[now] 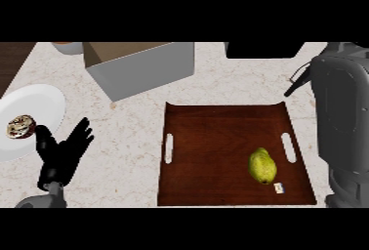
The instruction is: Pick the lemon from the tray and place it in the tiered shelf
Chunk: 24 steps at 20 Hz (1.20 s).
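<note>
Pale stone counter (216, 83), broad enough to keep everything well apart. At the right edge, a tall grey arm (346, 127), filling that side from top to bottom; hand out of view, so nothing to tell of its fingers. Dark wooden tray (216, 127) in the middle, slotted handles on both sides, low rim for easy reach from above. Beyond it, toward the upper left, a grey open box (137, 68), tilted on the counter, just a box, with no tiers visible from here. White plate (39, 105) at the far left, out of the way, with a small brown cookie (20, 126) on it. Left hand (63, 146) just beside the plate, fingers spread and pointing up, holding nothing, merely resting. Yellow-green lemon (263, 166) lying in the tray's near right part, untouched, nearer the right arm. Tiny white tag (279, 187) just beside it.
</note>
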{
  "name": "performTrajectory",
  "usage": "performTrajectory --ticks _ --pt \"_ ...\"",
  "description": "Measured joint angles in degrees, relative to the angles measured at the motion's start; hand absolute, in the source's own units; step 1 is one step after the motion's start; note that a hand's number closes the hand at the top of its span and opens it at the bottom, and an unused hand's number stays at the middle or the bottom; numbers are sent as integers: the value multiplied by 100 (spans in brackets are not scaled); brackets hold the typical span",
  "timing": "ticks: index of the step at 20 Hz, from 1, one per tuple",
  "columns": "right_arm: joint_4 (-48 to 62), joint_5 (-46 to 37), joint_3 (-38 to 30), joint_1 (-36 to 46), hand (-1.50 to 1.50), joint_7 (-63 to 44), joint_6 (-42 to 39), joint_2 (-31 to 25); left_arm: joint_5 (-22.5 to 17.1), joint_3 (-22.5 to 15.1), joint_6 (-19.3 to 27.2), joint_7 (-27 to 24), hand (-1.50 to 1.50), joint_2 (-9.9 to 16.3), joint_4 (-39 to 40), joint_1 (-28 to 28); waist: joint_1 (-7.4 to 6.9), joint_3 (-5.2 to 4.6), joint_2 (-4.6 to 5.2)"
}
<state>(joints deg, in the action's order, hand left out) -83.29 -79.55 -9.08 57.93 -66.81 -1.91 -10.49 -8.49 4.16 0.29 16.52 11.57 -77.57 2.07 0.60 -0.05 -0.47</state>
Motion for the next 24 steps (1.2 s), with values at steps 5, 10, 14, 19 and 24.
performTrajectory --ticks 5,10,14,19,24 --pt "8 -41 -565 367 150 207 -421 -453 51 -48 16 -35 0 -65 9 13 -24 1 14" --pt "135 113 -1105 571 150 517 -733 -1041 34 5 -53 -126 0 -38 45 1 -43 10 20" --pt "320 379 -1480 638 150 759 -994 -1428 28 34 -32 -7 0 -40 92 119 -45 7 30" --pt "747 725 -1828 458 150 1115 -1209 -1834 49 27 -88 -87 0 -45 34 7 -67 9 36" --pt "1185 965 -1963 252 150 1398 -1215 -2203 65 19 -100 -19 0 -73 -13 -7 -85 10 42"
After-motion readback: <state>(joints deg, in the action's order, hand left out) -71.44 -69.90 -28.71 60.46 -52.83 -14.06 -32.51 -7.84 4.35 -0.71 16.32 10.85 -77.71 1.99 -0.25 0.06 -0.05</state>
